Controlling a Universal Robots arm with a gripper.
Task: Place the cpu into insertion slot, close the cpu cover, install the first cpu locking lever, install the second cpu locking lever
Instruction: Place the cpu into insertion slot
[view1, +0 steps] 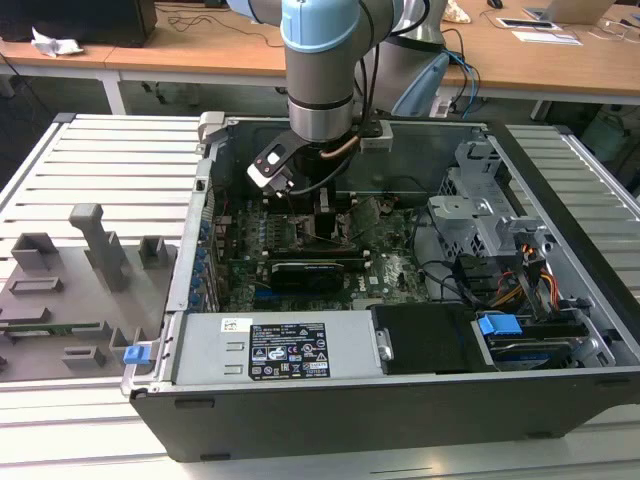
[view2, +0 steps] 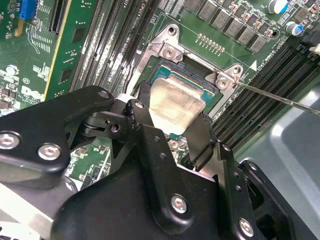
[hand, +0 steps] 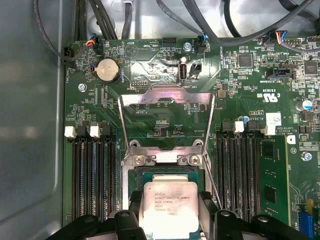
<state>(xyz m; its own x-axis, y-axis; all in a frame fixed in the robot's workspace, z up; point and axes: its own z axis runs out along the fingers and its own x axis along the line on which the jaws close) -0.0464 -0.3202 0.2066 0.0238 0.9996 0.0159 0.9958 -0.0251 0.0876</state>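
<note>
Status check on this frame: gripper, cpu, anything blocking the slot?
Status: gripper shut on the cpu, at the insertion slot; seating unclear. The cpu cover stands open, off the slot. Nothing seen blocking.

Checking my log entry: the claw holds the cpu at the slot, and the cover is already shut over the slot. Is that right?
Not quite. The cover is open and swung up away from the slot, as the first wrist view shows. The rest stands: the claw holds the cpu at the slot.
</note>
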